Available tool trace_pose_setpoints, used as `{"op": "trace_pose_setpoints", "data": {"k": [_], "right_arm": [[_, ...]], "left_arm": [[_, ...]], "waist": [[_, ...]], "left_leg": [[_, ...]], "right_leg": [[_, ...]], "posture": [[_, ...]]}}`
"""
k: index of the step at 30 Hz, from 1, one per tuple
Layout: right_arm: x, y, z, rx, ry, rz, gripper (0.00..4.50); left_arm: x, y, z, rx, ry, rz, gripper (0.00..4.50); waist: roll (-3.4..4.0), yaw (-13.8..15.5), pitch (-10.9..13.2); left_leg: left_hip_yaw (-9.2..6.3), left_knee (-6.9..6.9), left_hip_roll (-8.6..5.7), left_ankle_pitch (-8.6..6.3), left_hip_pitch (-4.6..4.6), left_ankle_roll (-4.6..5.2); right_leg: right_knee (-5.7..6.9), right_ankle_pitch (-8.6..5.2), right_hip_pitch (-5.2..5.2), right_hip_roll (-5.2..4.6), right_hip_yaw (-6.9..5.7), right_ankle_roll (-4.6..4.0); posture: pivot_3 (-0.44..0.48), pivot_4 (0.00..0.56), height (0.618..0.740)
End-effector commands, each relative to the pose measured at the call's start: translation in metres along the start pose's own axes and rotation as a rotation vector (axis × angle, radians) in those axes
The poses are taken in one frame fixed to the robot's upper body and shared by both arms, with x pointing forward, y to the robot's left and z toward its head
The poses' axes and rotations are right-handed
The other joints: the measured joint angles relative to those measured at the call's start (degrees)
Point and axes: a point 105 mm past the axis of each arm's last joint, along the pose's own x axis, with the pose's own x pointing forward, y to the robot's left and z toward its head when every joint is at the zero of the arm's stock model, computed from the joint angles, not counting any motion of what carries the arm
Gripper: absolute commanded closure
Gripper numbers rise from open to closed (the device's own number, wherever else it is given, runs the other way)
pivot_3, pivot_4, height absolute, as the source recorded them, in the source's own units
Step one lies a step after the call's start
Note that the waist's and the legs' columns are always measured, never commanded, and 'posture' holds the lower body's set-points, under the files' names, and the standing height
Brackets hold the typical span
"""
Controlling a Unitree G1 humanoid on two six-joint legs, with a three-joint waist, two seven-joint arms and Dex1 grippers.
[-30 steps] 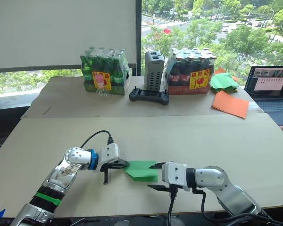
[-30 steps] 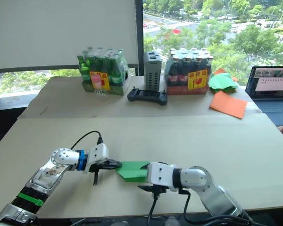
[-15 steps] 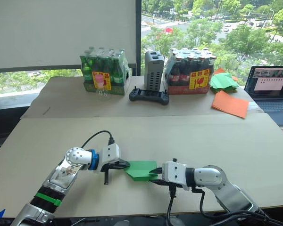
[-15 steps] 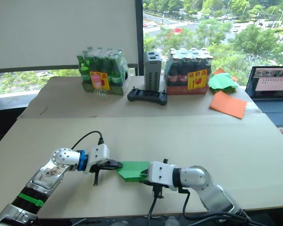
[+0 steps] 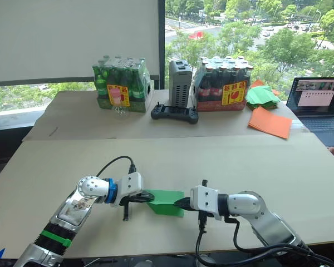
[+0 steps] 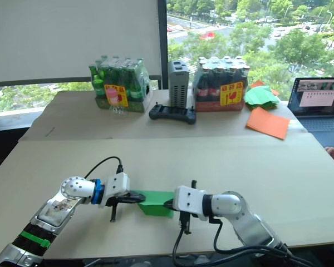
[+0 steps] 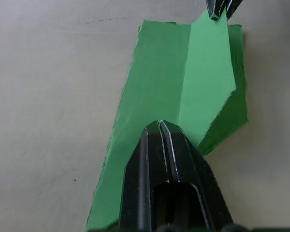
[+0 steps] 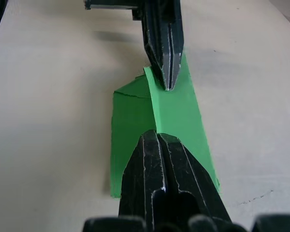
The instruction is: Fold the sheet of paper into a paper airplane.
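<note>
The right gripper (image 5: 182, 203) was spread wide beside the sheet of paper (image 5: 166, 202) a second ago, one finger above it and one below. Now it has closed, and its fingers are pressed together on the paper's right end. The left gripper (image 5: 145, 196) has stayed pinched on the left end. So both ends are held now, and I think the robot is ready to press or lift a fold (the plane is not finished yet). The paper lies on the near part of the table (image 5: 256, 167), right between the two grippers, with a long raised crease down its middle. Counting things: one folded green sheet, two grippers, two packs of bottles (image 5: 124, 84), one grey box (image 5: 181, 83), one black controller (image 5: 175, 114), one laptop (image 5: 319, 105), one heap of green papers (image 5: 264, 95) and one orange pile (image 5: 270, 122).
</note>
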Motion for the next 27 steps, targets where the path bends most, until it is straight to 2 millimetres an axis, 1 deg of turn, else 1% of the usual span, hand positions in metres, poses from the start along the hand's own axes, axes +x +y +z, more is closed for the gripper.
{"op": "trace_pose_setpoints", "data": {"k": [1,3,6,9,12,15,20,26,27], "right_arm": [[-0.006,-0.015,0.011,0.031,-0.027,0.008,4.45],[-0.006,-0.020,0.008,0.047,0.000,0.027,4.45],[-0.003,-0.024,-0.002,0.067,0.065,0.060,4.45],[0.003,-0.023,-0.009,0.105,0.093,0.097,4.45],[0.009,-0.027,-0.015,0.152,0.113,0.081,4.45],[0.012,-0.028,-0.020,0.173,0.121,0.083,4.45],[0.018,-0.031,-0.023,0.182,0.131,0.081,4.45],[0.024,-0.028,-0.033,0.187,0.172,0.092,4.45],[0.025,-0.027,-0.034,0.189,0.172,0.094,4.45]], "left_arm": [[-0.002,0.000,0.005,0.018,-0.005,-0.001,4.50],[-0.002,0.000,0.004,0.017,-0.004,0.001,4.50],[-0.003,-0.001,0.003,0.017,-0.002,-0.001,4.50],[-0.004,-0.003,0.002,0.015,0.002,0.003,4.50],[-0.006,-0.003,0.000,0.014,0.012,0.015,4.50],[-0.011,-0.001,-0.001,0.010,0.021,0.029,4.50],[-0.023,0.005,-0.008,0.019,0.063,0.058,4.50],[-0.025,0.004,-0.005,0.027,0.060,0.059,4.50],[-0.026,0.008,0.000,0.031,0.045,0.072,4.50]], "waist": [[0.00,0.0,0.0],[0.00,0.0,0.0],[0.00,0.0,0.0],[0.00,0.0,0.0],[0.00,-0.1,0.0],[0.00,-0.2,0.0],[0.01,-0.4,0.0],[0.01,-0.8,0.0],[0.01,-0.8,0.0]], "left_leg": [[0.00,0.00,-0.01,0.00,0.00,0.00],[0.00,0.00,-0.01,0.00,0.00,0.00],[0.00,0.00,0.00,0.00,0.00,0.00],[0.00,0.00,-0.01,0.00,-0.01,0.00],[0.00,0.00,0.00,0.00,-0.01,0.00],[0.00,0.00,0.01,0.00,0.00,0.00],[0.00,0.00,0.00,0.00,0.00,0.00],[0.00,0.00,0.01,0.00,0.02,-0.01],[0.00,0.00,0.01,0.00,0.01,-0.01]], "right_leg": [[0.00,0.00,0.00,0.00,0.00,0.00],[0.00,0.00,0.00,0.00,0.00,0.00],[-0.01,0.00,-0.01,0.00,0.00,0.00],[-0.03,0.00,-0.01,-0.01,0.00,0.00],[-0.02,0.00,-0.01,-0.01,0.00,0.00],[-0.01,0.00,-0.01,-0.01,0.00,0.00],[-0.01,0.00,-0.02,-0.01,0.00,0.00],[0.02,0.00,-0.02,0.00,-0.01,0.00],[0.02,0.00,-0.02,0.00,-0.01,-0.01]], "posture": [[0.000,0.150,0.696],[0.000,0.150,0.696],[0.000,0.150,0.696],[0.000,0.150,0.696],[0.000,0.150,0.696],[0.000,0.150,0.696],[0.000,0.150,0.696],[0.000,0.150,0.696],[0.000,0.150,0.696]]}}
